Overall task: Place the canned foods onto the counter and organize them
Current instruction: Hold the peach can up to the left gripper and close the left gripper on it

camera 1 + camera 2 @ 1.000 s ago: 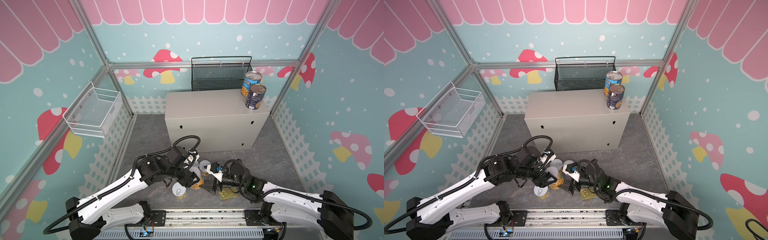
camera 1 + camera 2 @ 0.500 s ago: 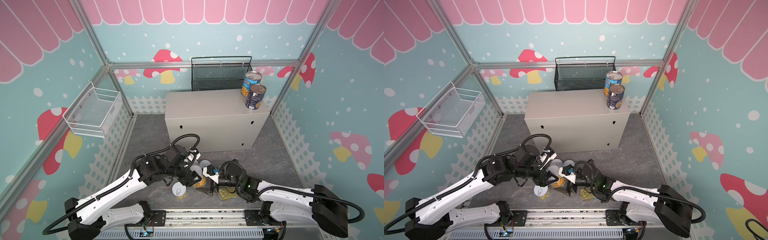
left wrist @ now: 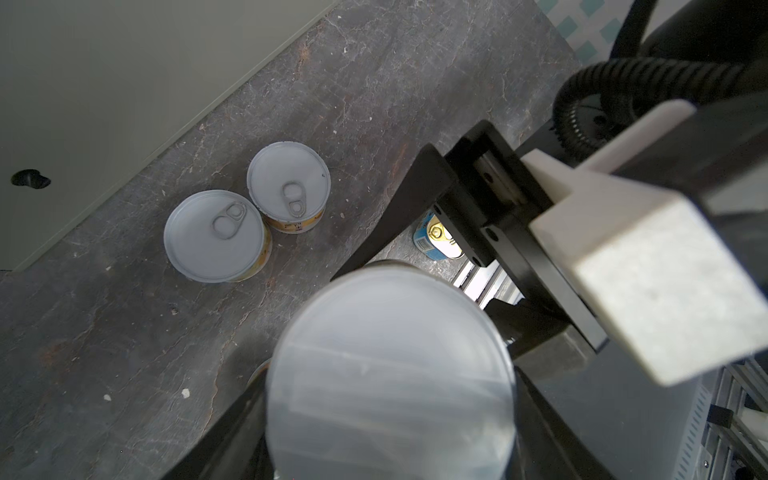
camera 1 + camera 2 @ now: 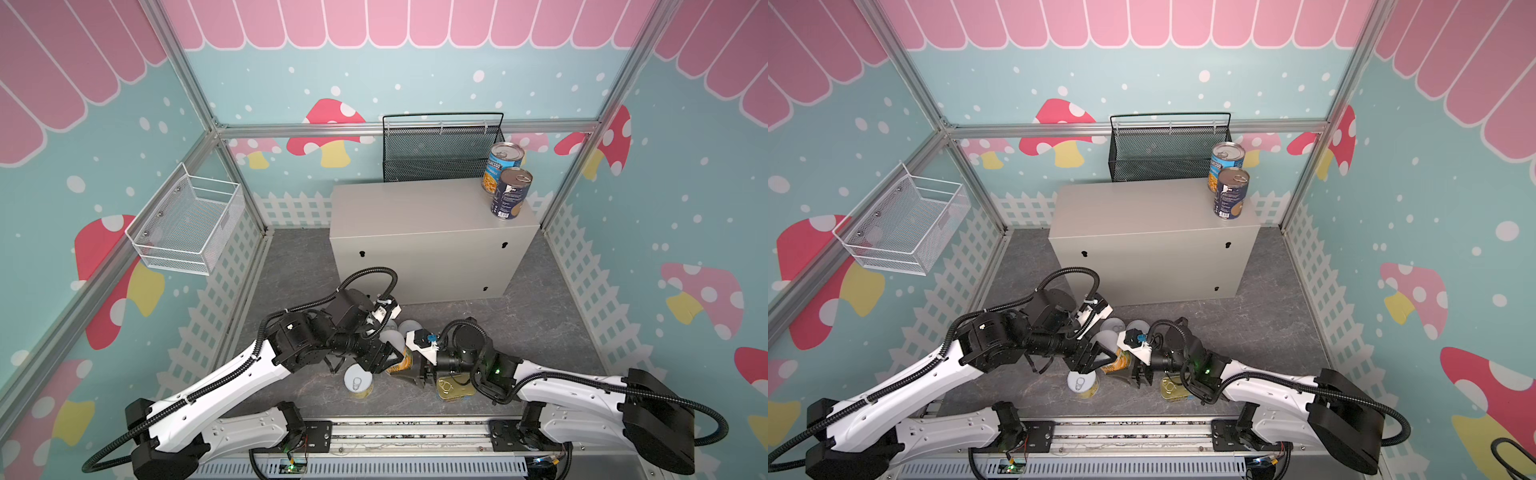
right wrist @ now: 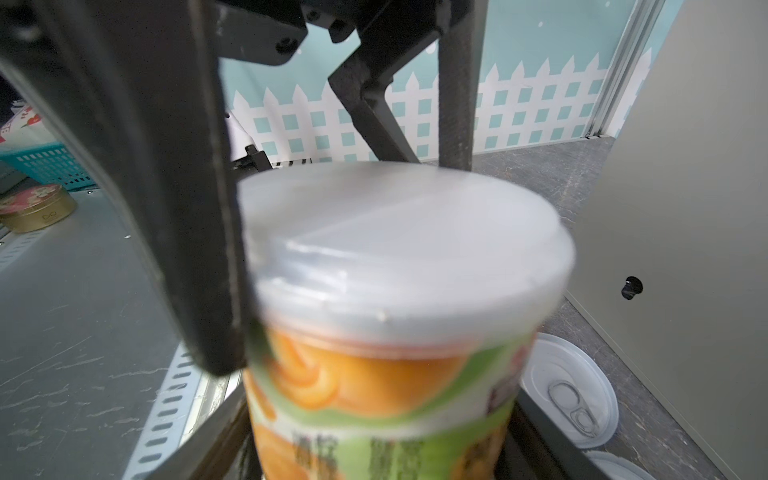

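A yellow-labelled can [image 4: 400, 362] [image 4: 1119, 362] hangs well above the floor between both arms. My left gripper [image 4: 384, 358] [image 4: 1096, 358] [image 3: 388, 415] is shut on it near the lid. My right gripper [image 4: 417, 370] [image 4: 1138, 374] [image 5: 382, 436] has its jaws against the label's sides, lower down. Another yellow can [image 4: 358, 382] stands on the floor close by, with two more [image 3: 214, 235] [image 3: 289, 187] behind it. The gold-topped SPAM tin [image 4: 453, 386] lies under the right wrist. Two blue cans [image 4: 503, 166] [image 4: 511, 193] stand on the counter [image 4: 415, 208] at its right end.
A black mesh basket [image 4: 440, 149] hangs behind the counter. On the left wall is a white wire basket [image 4: 187, 224]. The counter's front face [image 5: 685, 208] stands close beside the held can. The arms' base rail [image 4: 395, 432] runs along the front edge.
My right gripper slid left up to the can held by my left gripper, and its jaws narrowed from wide open onto the can's sides. The left gripper kept its grip.
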Available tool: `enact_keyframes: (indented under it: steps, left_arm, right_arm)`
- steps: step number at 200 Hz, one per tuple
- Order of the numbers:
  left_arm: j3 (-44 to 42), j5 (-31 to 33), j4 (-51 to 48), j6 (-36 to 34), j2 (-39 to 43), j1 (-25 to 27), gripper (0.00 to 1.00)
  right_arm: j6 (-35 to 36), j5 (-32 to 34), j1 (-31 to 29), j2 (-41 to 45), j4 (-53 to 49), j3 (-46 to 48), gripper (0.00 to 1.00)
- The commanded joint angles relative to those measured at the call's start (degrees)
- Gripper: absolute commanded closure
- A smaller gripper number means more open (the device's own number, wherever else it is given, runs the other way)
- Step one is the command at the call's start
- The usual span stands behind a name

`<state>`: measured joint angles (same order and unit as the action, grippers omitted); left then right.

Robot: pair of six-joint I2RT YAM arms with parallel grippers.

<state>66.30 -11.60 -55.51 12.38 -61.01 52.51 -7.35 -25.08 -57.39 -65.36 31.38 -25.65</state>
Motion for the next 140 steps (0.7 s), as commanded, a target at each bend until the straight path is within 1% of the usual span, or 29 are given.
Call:
enact_keyframes:
  steps: [1, 22, 29, 36, 63, 92, 110, 130, 140]
  left_arm:
    - [2.65, -1.93, 7.19, -1.65, 1.82, -0.39, 0.49]
    - [2.19, -3.7, 8.42, -1.92, 2.28, -0.39, 0.28]
    - [2.01, -4.18, 8.85, -2.01, 2.45, -0.4, 0.22]
    - [1.85, -4.38, 9.24, -2.01, 2.74, -0.39, 0.19]
    - [0.87, -4.82, 11.03, -2.43, 4.11, -0.39, 0.17]
    - [-0.2, -5.85, 13.47, -2.79, 5.23, -0.44, 0.16]
    - [-0.31, -6.29, 13.83, -2.8, 5.54, -0.39, 0.16]
    - [-0.9, -5.65, 13.87, -3.1, 6.42, -0.39, 0.12]
    - [-1.24, -5.45, 13.98, -3.31, 6.78, -0.41, 0.12]
  right_arm:
    - [-1.57, -3.36, -0.4, 1.28, 3.08, -2.27, 0.4]
    - [-3.11, -3.49, -0.4, 2.27, 3.42, -2.56, 0.4]
    - [-3.7, -3.09, -0.42, 2.71, 3.46, -2.62, 0.4]
    - [-4.47, -2.56, -0.3, 3.11, 3.27, -2.86, 0.41]
    - [-7.57, -2.76, 0.03, 3.93, 2.9, -4.02, 0.43]
    - [-10.4, -4.87, 0.1, 4.01, 4.2, -4.82, 0.43]
    - [-12.16, -4.23, 0.19, 4.52, 4.18, -5.43, 0.44]
    - [-14.05, -3.62, 0.47, 5.19, 3.04, -6.62, 0.44]
    - [-14.71, -3.36, 0.53, 5.5, 2.21, -7.34, 0.44]
